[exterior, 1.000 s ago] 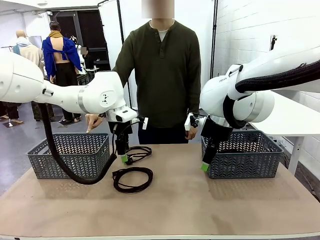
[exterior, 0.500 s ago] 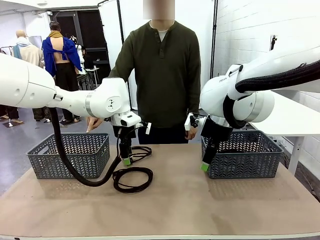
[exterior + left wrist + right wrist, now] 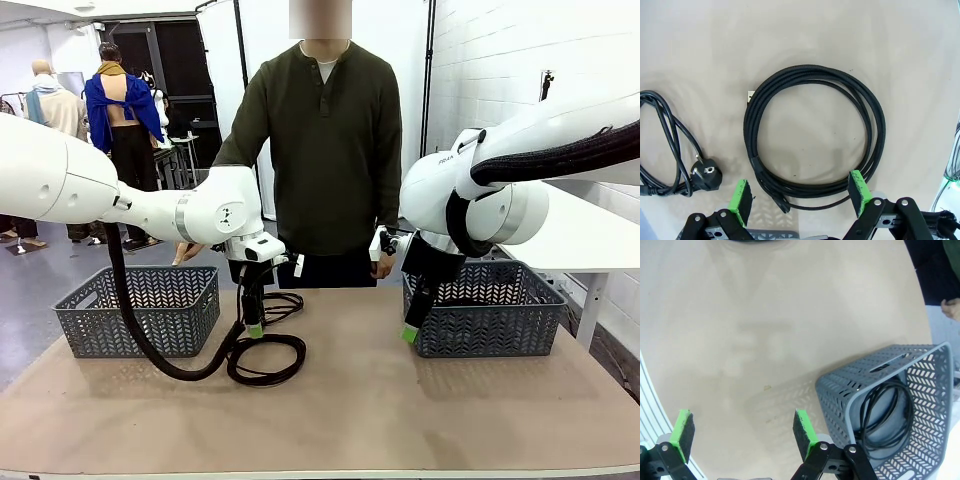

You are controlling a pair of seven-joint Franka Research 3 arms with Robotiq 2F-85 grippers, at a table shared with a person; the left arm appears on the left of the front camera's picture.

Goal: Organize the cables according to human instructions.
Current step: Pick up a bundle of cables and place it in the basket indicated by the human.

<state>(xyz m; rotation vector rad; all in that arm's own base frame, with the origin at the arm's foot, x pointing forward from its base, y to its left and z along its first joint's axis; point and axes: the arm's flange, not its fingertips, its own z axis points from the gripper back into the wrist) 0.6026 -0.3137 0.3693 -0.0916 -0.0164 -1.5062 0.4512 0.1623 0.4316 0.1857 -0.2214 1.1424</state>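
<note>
Two black cables lie on the table's middle left: a round coil point(image 3: 266, 358) nearer me and a looser one point(image 3: 280, 304) behind it. My left gripper point(image 3: 254, 327) hangs open just above the near coil's far edge. In the left wrist view the round coil point(image 3: 816, 75) lies spread between and beyond the green pads of that gripper point(image 3: 800, 186), and the other cable's plug point(image 3: 707, 174) lies to the left. My right gripper point(image 3: 410, 333) is open beside the right basket point(image 3: 490, 322). In the right wrist view, open over bare table, the gripper point(image 3: 742, 426) stands next to that basket point(image 3: 840, 385), which holds another cable point(image 3: 887, 412).
A second grey basket point(image 3: 140, 310) stands at the left. The person stands at the far side; one hand point(image 3: 184, 252) points down by the left basket. The left arm's thick corrugated hose point(image 3: 150, 345) loops down to the table in front of that basket.
My left gripper has moved a little right and lower, from over the far cable to the near round coil. The right arm has stayed still.
</note>
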